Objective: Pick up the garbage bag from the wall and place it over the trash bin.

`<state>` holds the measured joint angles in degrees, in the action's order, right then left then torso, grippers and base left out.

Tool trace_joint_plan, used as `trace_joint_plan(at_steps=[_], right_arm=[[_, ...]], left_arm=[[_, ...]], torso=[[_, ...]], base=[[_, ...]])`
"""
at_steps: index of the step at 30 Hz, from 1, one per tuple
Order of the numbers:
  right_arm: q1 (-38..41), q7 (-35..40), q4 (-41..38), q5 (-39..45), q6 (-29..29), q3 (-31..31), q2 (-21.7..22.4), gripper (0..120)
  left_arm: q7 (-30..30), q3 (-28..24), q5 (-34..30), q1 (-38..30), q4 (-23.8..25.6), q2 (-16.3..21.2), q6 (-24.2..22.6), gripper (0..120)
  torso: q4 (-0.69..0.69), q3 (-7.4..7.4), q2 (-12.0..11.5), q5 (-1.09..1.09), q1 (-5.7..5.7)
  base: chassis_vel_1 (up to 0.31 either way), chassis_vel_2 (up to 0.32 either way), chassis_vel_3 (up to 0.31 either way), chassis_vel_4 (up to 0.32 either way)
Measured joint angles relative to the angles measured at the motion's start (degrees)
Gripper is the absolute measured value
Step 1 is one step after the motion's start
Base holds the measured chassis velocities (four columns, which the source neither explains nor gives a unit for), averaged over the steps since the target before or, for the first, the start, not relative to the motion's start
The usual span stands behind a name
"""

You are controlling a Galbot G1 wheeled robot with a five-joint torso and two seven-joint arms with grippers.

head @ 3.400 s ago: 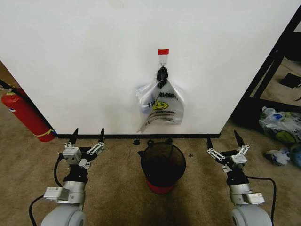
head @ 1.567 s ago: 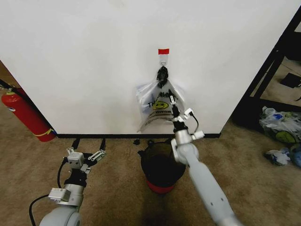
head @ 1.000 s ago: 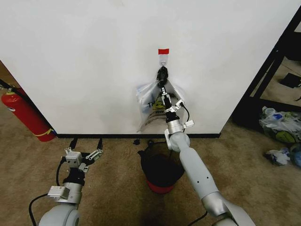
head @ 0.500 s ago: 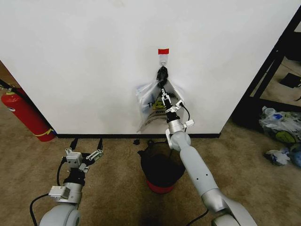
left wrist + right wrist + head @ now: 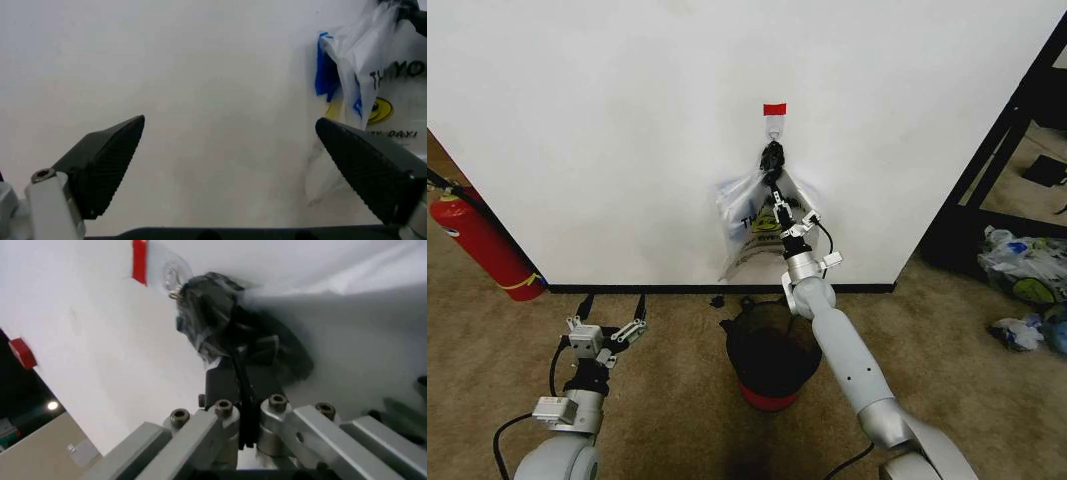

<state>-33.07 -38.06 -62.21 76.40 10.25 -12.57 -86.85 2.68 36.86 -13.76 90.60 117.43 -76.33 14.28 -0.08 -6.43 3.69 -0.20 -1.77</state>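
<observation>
The garbage bag (image 5: 765,228), whitish with a yellow smiley, hangs on the white wall (image 5: 607,130) from a hook under red tape (image 5: 774,108), bunched by a black knot (image 5: 773,157). My right gripper (image 5: 775,197) reaches up to the bag's neck just below that knot. In the right wrist view its fingers (image 5: 238,371) are pressed together at the knot (image 5: 220,310), shut on the bag. The black mesh trash bin (image 5: 772,352) stands on the floor under the bag. Low at the left, my left gripper (image 5: 612,303) is open; its wrist view shows the fingers (image 5: 107,160) spread and the bag (image 5: 380,75) beyond.
A red fire extinguisher (image 5: 482,245) leans by the wall at the left. A black shelf frame (image 5: 1012,140) and stuffed plastic bags (image 5: 1027,265) lie at the right. Small dark scraps (image 5: 717,300) sit by the baseboard. Brown carpet surrounds the bin.
The right arm rose from its low parked pose to the bag's neck under the knot and has held there for the last second. The left arm sank slightly.
</observation>
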Motion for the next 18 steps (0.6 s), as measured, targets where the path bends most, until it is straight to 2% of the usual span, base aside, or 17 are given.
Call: trace_joint_plan(at_steps=[9,18], right_arm=[[-4.5,-1.8,-2.8,-2.6,0.0,0.2,2.9,0],[-15.9,-4.6,-9.4,-6.4,0.0,-0.4,8.5,0]], left_arm=[[0.0,-0.2,0.1,0.1,0.2,-0.2,0.2,100],[0.0,-0.1,-0.1,0.3,0.9,0.0,0.5,100]], torso=[[0.00,0.00,0.0,0.01,0.00],[0.00,0.00,0.0,0.01,0.00]], base=[[0.000,0.000,0.000,0.000],[0.000,0.000,0.000,0.000]])
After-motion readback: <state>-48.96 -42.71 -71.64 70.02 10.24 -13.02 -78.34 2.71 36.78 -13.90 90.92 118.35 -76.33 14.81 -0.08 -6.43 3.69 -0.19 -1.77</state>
